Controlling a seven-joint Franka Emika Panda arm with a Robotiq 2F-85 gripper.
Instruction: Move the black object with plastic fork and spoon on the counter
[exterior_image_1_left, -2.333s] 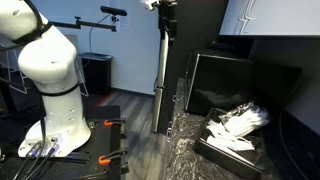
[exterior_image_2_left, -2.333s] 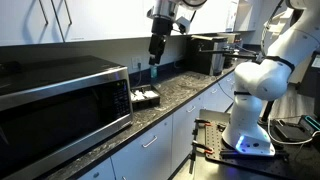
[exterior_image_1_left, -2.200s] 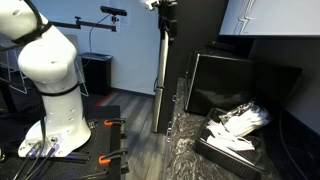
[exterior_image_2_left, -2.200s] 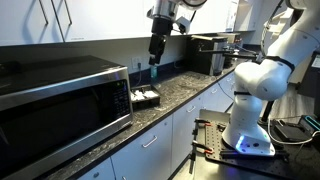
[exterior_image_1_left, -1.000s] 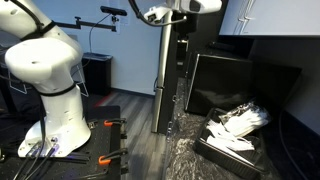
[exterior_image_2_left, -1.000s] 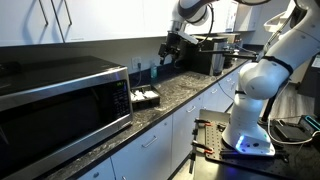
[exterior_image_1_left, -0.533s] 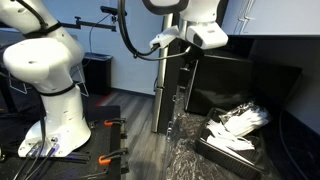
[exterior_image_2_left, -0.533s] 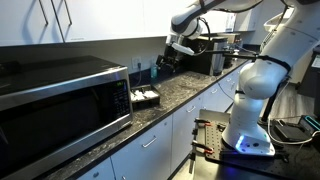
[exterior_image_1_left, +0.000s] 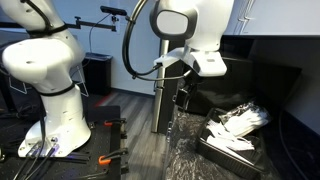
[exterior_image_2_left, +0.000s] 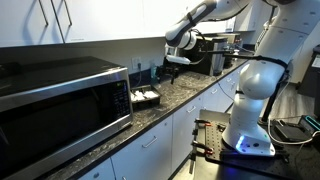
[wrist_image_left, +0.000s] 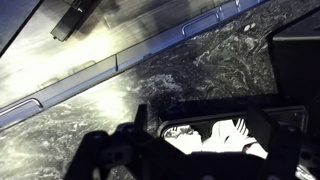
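The black tray (exterior_image_1_left: 222, 150) sits on the dark speckled counter (exterior_image_1_left: 185, 150) in front of a microwave, holding a heap of white plastic cutlery (exterior_image_1_left: 240, 120). In an exterior view the tray (exterior_image_2_left: 146, 98) lies beside the microwave's end, and my gripper (exterior_image_2_left: 164, 70) hangs above the counter (exterior_image_2_left: 190, 92) a little to its right. In an exterior view my gripper (exterior_image_1_left: 183, 98) is left of the tray, apart from it. In the wrist view the gripper (wrist_image_left: 205, 135) looks open, with its dark fingers framing the tray wall (wrist_image_left: 200, 110) and cutlery (wrist_image_left: 215, 135).
A large microwave (exterior_image_2_left: 60, 100) stands on the counter behind the tray and also shows in an exterior view (exterior_image_1_left: 240, 80). A dark appliance (exterior_image_2_left: 205, 55) stands further along the counter. White cabinet fronts with handles (wrist_image_left: 110, 45) run below the counter edge.
The arm has swung down from high above the counter to lower over it, still well above it. The gripper is now near the tray. The tray and cutlery have not moved.
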